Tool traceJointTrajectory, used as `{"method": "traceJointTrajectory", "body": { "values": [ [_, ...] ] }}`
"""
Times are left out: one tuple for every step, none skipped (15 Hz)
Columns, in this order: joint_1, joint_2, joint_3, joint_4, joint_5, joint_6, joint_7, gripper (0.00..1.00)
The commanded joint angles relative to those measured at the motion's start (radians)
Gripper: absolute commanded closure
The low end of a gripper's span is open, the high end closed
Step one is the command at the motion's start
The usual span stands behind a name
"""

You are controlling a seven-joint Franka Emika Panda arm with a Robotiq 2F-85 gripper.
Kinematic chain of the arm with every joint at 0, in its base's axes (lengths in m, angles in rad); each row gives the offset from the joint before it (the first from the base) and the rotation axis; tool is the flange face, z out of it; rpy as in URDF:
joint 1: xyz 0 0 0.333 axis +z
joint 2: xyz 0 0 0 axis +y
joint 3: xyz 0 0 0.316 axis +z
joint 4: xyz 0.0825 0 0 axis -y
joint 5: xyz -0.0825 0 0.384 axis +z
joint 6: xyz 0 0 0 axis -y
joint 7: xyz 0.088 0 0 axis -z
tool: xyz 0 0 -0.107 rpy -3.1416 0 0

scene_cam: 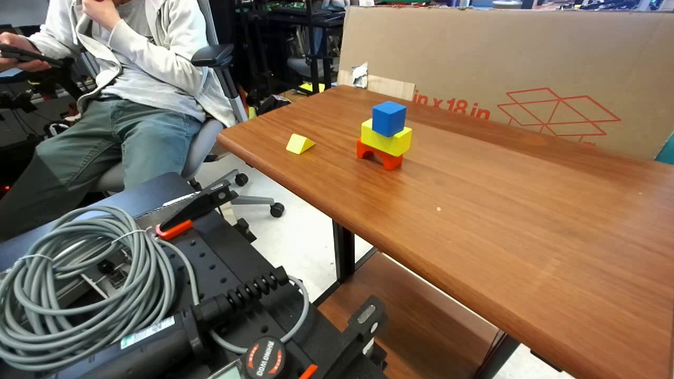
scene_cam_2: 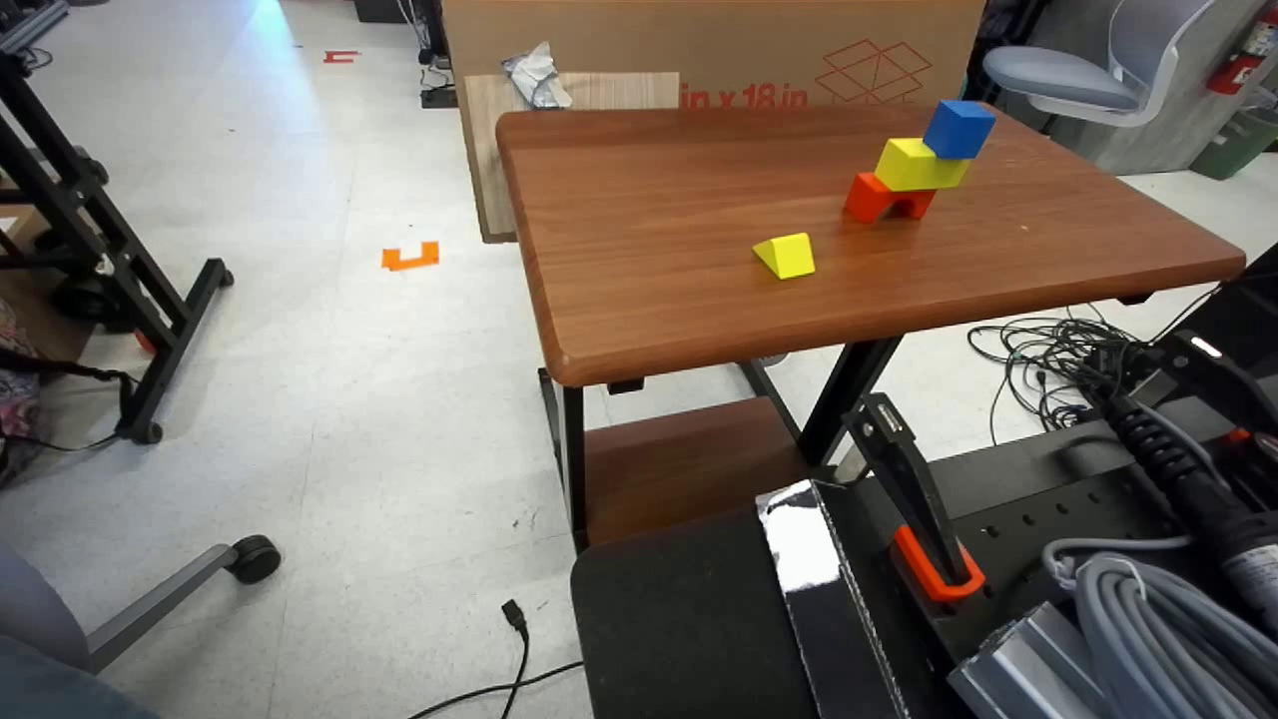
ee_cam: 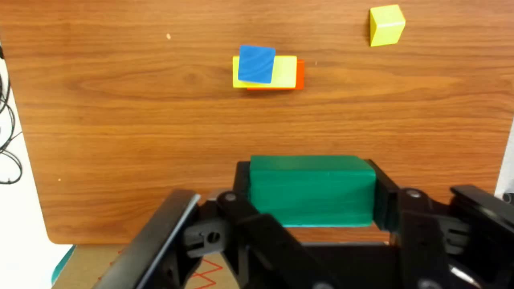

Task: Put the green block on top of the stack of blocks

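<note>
My gripper is shut on the green block in the wrist view, one finger at each end of it, held above the table. The gripper and green block are out of view in both exterior views. The stack has a blue cube on top, a yellow block in the middle and a red arch block at the bottom. In the wrist view the blue cube sits toward the left end of the yellow block. The stack is apart from the gripper, higher up in that picture.
A yellow wedge block lies on the wooden table beside the stack, and also shows in the wrist view. A cardboard sheet stands along one table edge. A seated person is near the table.
</note>
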Motion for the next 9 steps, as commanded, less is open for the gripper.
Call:
{"method": "traceJointTrajectory", "body": {
  "values": [
    [-0.015, -0.105, 0.006, -0.144, 0.041, 0.067, 0.013, 0.58],
    [-0.015, -0.115, 0.006, -0.165, 0.046, 0.077, 0.021, 0.58],
    [-0.016, -0.122, 0.005, -0.180, 0.048, 0.084, 0.027, 0.58],
    [-0.016, -0.124, 0.003, -0.190, 0.046, 0.087, 0.039, 0.58],
    [-0.017, -0.122, 0.001, -0.200, 0.043, 0.099, 0.050, 0.58],
    [-0.018, -0.118, -0.001, -0.206, 0.031, 0.099, 0.069, 0.58],
    [-0.019, -0.111, -0.003, -0.213, 0.029, 0.107, 0.079, 0.58],
    [-0.020, -0.106, -0.005, -0.216, 0.025, 0.110, 0.091, 0.58],
    [-0.023, -0.101, -0.006, -0.219, 0.024, 0.108, 0.098, 0.58]
  ]
}}
